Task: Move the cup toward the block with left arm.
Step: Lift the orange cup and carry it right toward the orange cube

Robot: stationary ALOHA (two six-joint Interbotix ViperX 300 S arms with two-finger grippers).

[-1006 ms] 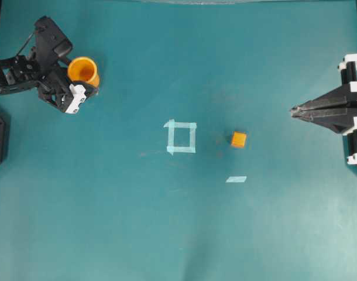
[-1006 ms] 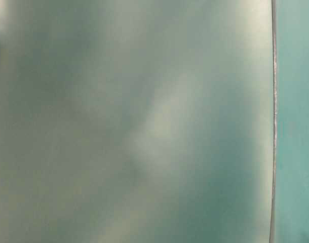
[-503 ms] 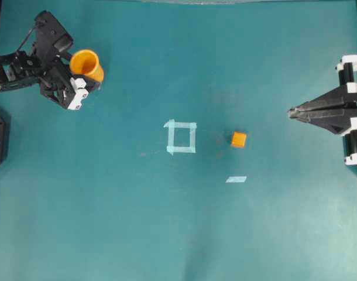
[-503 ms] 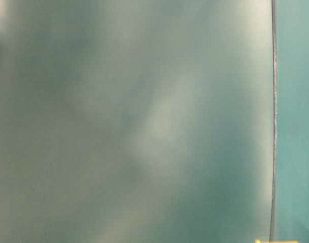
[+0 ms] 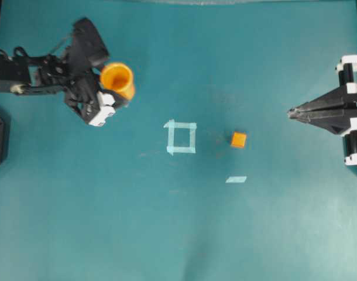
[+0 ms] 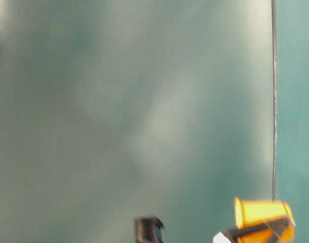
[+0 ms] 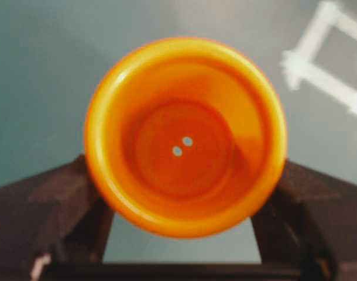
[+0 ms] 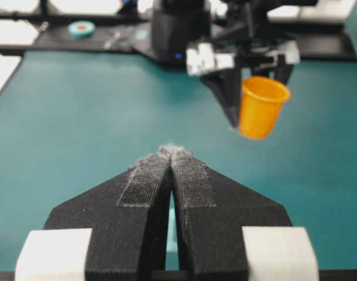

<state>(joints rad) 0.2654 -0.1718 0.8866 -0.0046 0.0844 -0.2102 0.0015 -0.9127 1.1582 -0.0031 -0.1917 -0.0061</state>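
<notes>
The cup [image 5: 117, 79] sat between the two fingers of the left hand [image 5: 111, 96], gripped at its sides and lifted clear of the table [image 5: 178, 222], as the right wrist view showed it hanging in the air with its mouth upward and slightly tilted. It was a smooth, glossy orange-yellow plastic cup with a wide rolled rim and a round flat bottom. It hung up and to the left of the pale tape square [image 5: 181, 137], well apart from the block [image 5: 238, 139], a tiny orange cube lying right of that square. A pale tape strip [image 5: 236, 179] lay just below the block. The right hand [image 5: 292, 111], black with fuzzy pads, was pressed closed on nothing at the table's right edge.
</notes>
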